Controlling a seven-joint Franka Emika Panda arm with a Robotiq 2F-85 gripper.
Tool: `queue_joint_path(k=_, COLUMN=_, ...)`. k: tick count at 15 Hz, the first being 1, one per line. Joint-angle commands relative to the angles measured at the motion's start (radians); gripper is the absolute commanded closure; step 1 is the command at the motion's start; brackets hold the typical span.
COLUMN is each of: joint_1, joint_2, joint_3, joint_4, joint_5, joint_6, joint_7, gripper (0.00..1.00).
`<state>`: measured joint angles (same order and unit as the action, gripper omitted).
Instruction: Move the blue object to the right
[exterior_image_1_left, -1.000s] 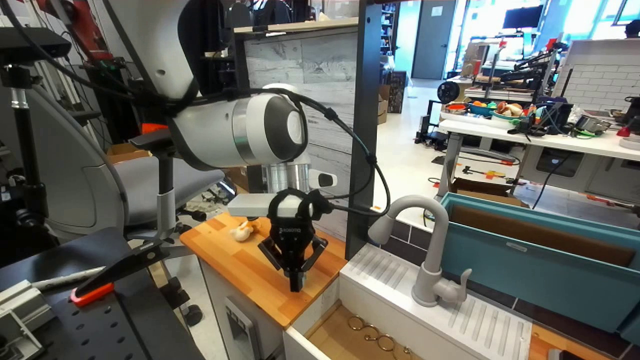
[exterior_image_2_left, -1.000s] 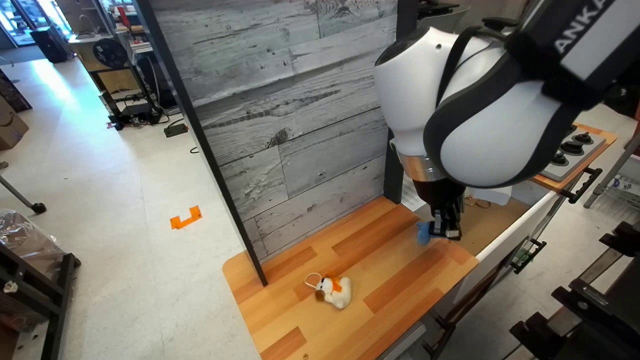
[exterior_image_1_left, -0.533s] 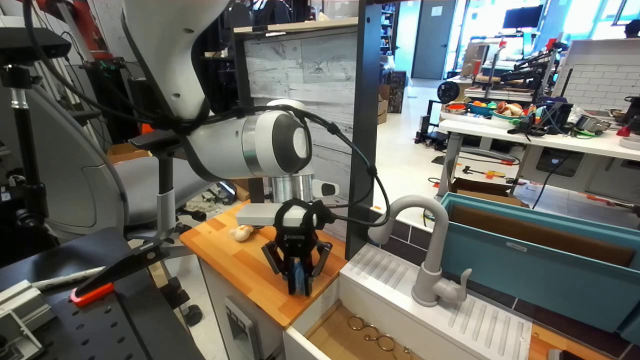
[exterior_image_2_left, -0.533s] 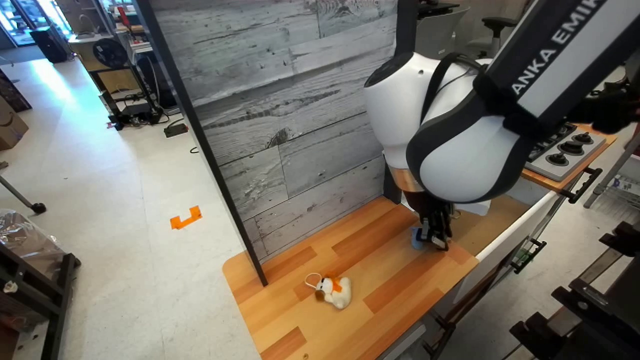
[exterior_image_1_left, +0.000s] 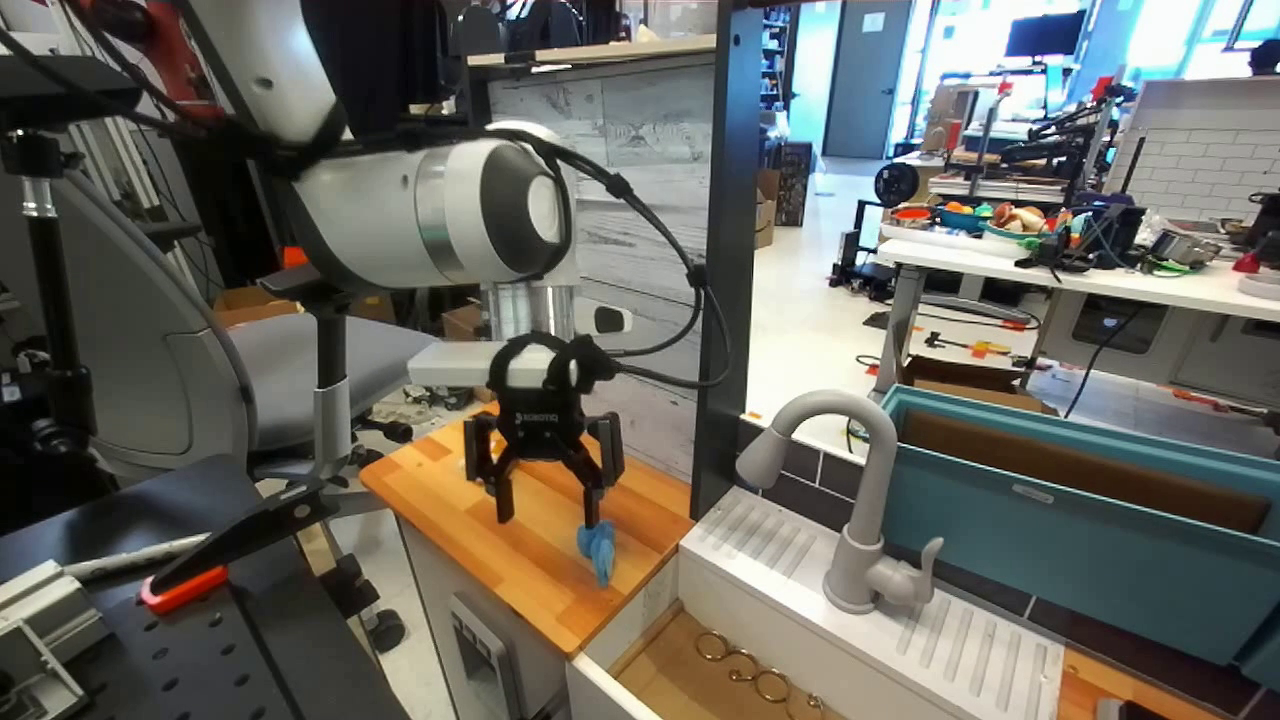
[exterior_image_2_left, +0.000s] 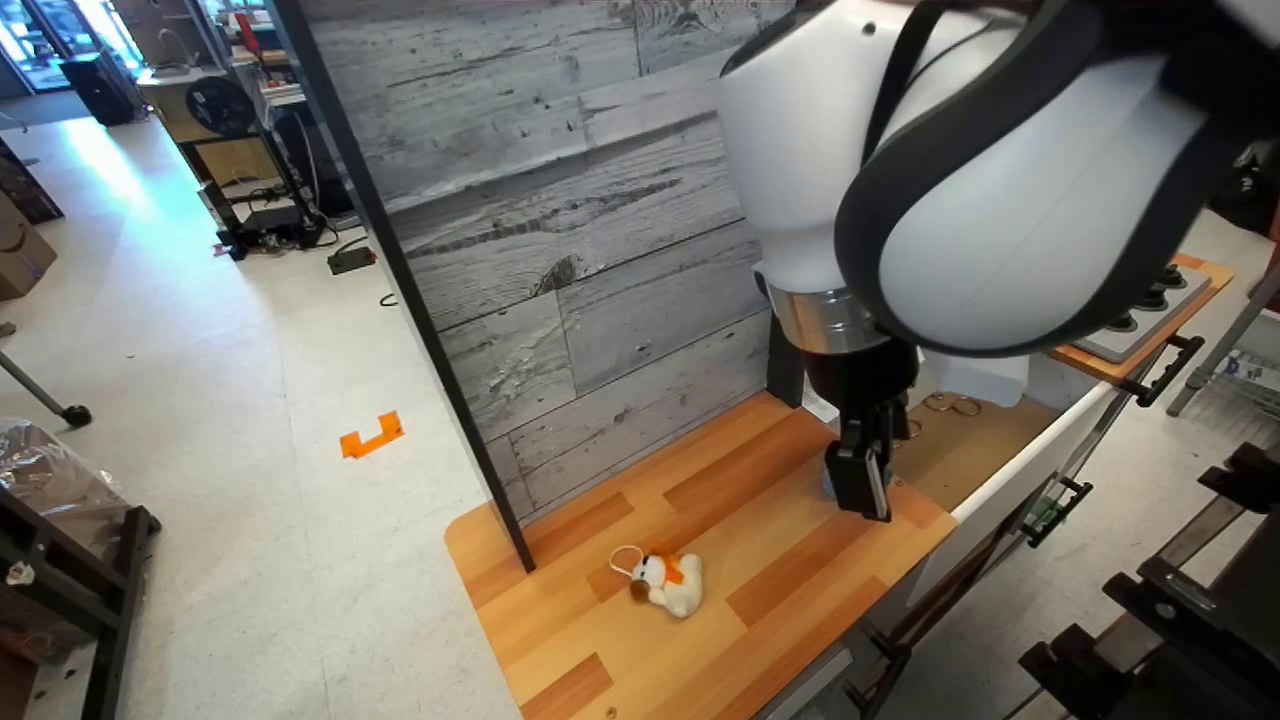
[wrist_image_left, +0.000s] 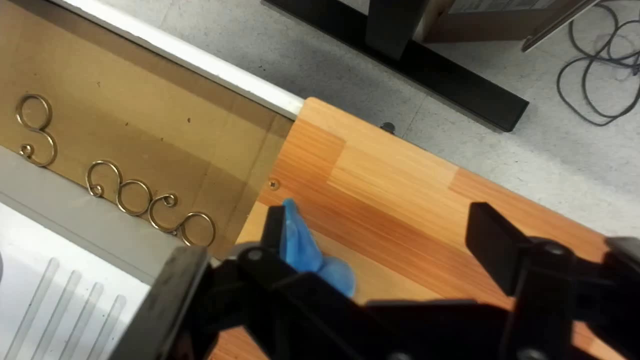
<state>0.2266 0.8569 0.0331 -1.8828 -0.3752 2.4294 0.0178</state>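
Observation:
The blue object (exterior_image_1_left: 600, 550) rests on the wooden top (exterior_image_1_left: 545, 575), close to the sink-side end. In the wrist view the blue object (wrist_image_left: 302, 245) appears alongside the left-hand finger (wrist_image_left: 273, 227); whether they touch I cannot tell. My gripper (exterior_image_1_left: 548, 518) is spread wide above the wood, its jaws far apart, holding nothing. The blue object's side of the gripper is the one nearer the sink in an exterior view. Seen from another side, the gripper (exterior_image_2_left: 860, 495) hides most of the blue object (exterior_image_2_left: 828, 487).
A cream plush toy (exterior_image_2_left: 682, 588) with an orange scarf lies farther along the wood. The sink basin (wrist_image_left: 150, 115) holds several curled metal hooks (wrist_image_left: 134, 197). A grey faucet (exterior_image_1_left: 865, 500) and teal bin (exterior_image_1_left: 1080, 540) stand beyond. A plank wall (exterior_image_2_left: 600, 250) borders the wooden top.
My gripper was shut one second ago with the blue object at it. It dipped, spread its jaws, then rose and shifted away from the sink. The blue object stayed on the wood.

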Motion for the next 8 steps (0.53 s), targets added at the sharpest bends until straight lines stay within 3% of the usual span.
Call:
queue_joint_path(k=1, joint_1=-0.017, joint_2=-0.226, joint_3=0.032, joint_4=-0.242, joint_5=0.035, joint_6=0.087, joint_7=-0.006, gripper=0.0)
queue_joint_path(k=4, joint_1=-0.043, joint_2=-0.361, joint_3=0.065, joint_4=-0.37, joint_5=0.099, joint_6=0.151, joint_7=-0.009, gripper=0.0)
queue_joint_path(k=5, joint_1=-0.001, joint_2=-0.246, joint_3=0.03, joint_4=-0.248, joint_5=0.066, joint_6=0.1, joint_7=-0.006, gripper=0.0)
queue_joint_path(k=8, joint_1=-0.014, joint_2=-0.341, joint_3=0.043, joint_4=-0.337, joint_5=0.093, joint_6=0.122, joint_7=-0.005, gripper=0.0)
